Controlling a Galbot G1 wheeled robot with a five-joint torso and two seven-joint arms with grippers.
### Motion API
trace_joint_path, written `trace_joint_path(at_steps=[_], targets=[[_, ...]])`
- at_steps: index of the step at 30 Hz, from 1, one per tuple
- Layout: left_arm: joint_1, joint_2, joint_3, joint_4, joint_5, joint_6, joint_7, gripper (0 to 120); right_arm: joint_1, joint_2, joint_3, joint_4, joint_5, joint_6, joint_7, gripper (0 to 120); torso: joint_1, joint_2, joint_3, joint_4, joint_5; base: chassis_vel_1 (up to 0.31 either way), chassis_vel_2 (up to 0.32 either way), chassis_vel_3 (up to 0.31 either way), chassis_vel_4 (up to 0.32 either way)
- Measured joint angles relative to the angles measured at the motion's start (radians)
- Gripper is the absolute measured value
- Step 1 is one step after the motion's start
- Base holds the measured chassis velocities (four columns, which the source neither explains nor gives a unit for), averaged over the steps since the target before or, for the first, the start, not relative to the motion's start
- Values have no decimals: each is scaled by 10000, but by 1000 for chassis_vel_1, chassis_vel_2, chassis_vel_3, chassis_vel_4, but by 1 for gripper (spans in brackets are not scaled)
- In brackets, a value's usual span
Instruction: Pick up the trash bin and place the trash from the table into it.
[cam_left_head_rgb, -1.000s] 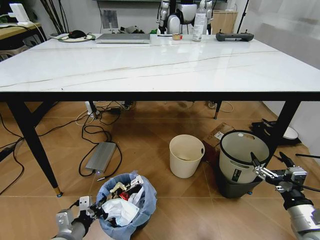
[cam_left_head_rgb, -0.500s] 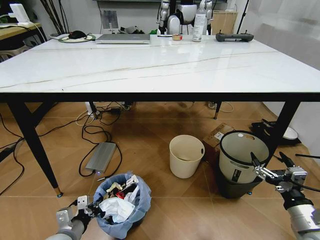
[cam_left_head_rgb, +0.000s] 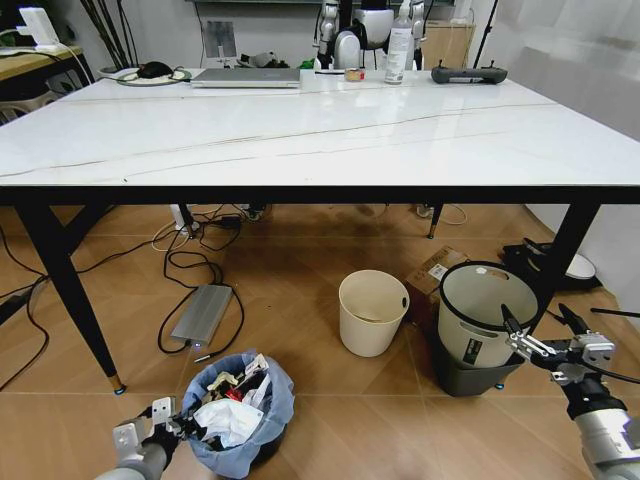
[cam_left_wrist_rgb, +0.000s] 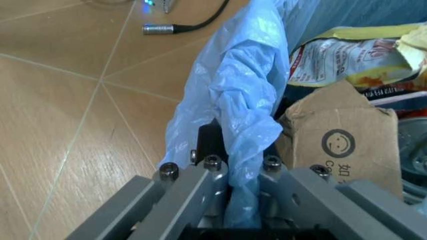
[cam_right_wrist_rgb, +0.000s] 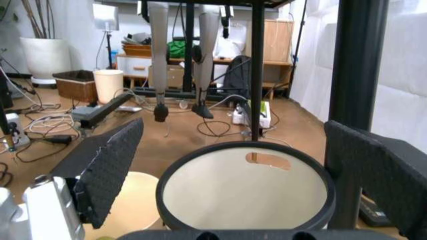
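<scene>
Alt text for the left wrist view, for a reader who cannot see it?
Left gripper shut on the trash bin's light-blue bag at the rim, above a tan tile floor. Inside the bin: torn brown cardboard and a snack packet.

From the head we look forward and down across the worktop (cam_left_head_rgb: 300, 130) to the floor beneath it. Our left wrist camera sits very close, looking along the left gripper (cam_left_wrist_rgb: 230, 197) at the bin (cam_left_head_rgb: 240, 415) and its blue bag (cam_left_wrist_rgb: 243, 110); the head sees that bin at near left. Our right wrist camera faces level over the grey bin (cam_right_wrist_rgb: 243, 192), which the head sees at right (cam_left_head_rgb: 487, 310).
</scene>
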Motion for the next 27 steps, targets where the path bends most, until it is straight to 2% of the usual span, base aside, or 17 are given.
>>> trace_joint_path(at_steps=[27], targets=[[7,-70,-46,138,157,-135,177,0,0,0,0,0,0,0,0,100,4,14,13,-1,-1,0,0,0,0]])
